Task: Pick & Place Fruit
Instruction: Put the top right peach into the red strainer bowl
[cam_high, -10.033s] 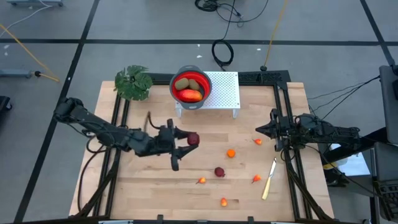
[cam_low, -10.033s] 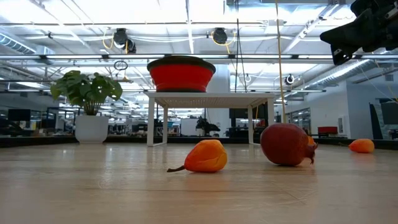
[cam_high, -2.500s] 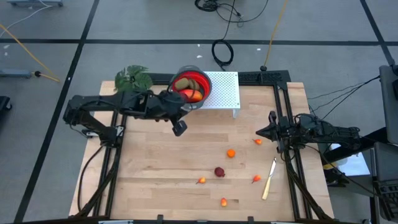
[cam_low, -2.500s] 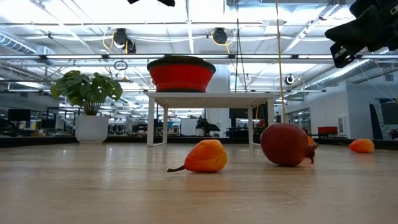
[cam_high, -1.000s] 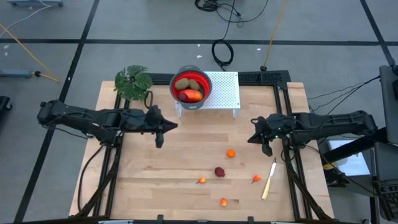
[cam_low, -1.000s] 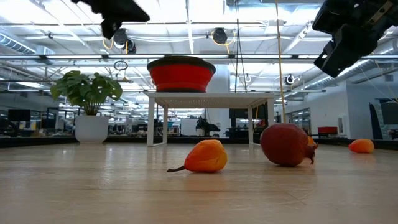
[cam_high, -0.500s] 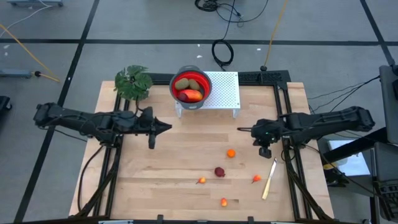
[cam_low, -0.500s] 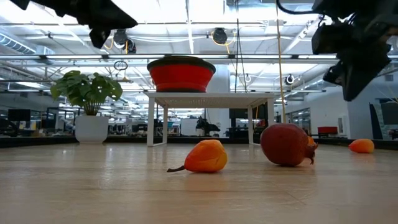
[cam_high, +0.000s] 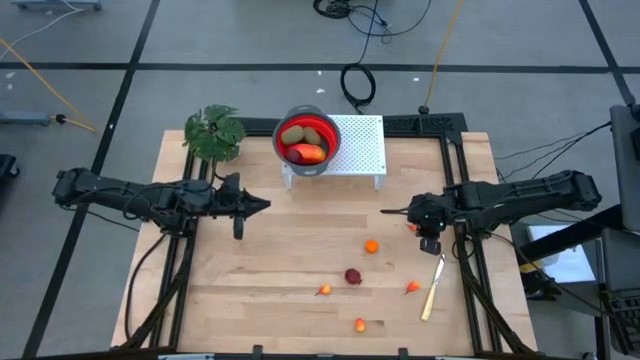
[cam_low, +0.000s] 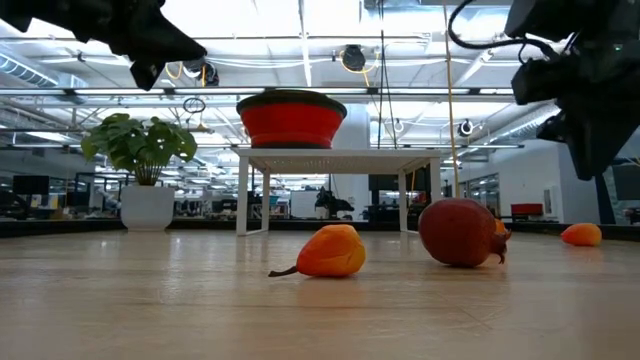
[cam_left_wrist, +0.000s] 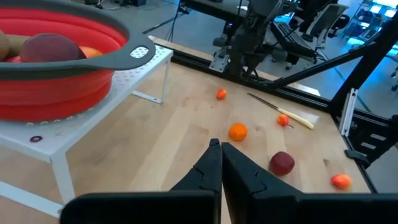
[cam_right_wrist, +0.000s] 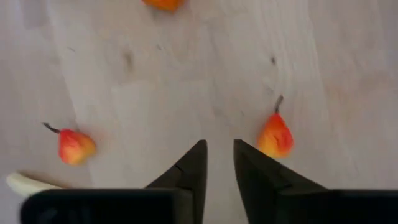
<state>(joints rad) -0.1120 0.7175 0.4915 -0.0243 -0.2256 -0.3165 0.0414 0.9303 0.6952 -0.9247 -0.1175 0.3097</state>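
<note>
- My left gripper (cam_high: 262, 204) hangs over the desk's left half, just in front of the white stand (cam_high: 360, 150). Fingers pressed tight together in my left wrist view, nothing between them.
- My right gripper (cam_right_wrist: 217, 163) is over the right half, pointing down at the wood. Fingers (cam_right_wrist: 193, 165) a small gap apart, nothing in them.
- One small orange-red fruit w/ stem (cam_right_wrist: 274, 135) lies just beside my right fingertips, not touching.
- Red bowl (cam_high: 306, 140) sits on the stand at the desk's back edge, centre. Inside: two olive-brown ovals (cam_high: 294, 134), a red-orange piece (cam_high: 307, 153), plus a dark red round seen from the left wrist (cam_left_wrist: 51, 47).
- Loose fruit on the desk: orange round (cam_high: 371, 246) right of centre; dark red round (cam_high: 352, 276) nearer the front edge; small orange bit (cam_high: 323, 290) just left of that; red bit (cam_high: 411, 288) beside the knife (cam_high: 433, 287); another orange bit (cam_high: 360, 324) close to the front edge.
- Knife lies in the front right part, pale handle toward the front edge.
- Green plant (cam_high: 213, 132) stands at the back left corner.
</note>
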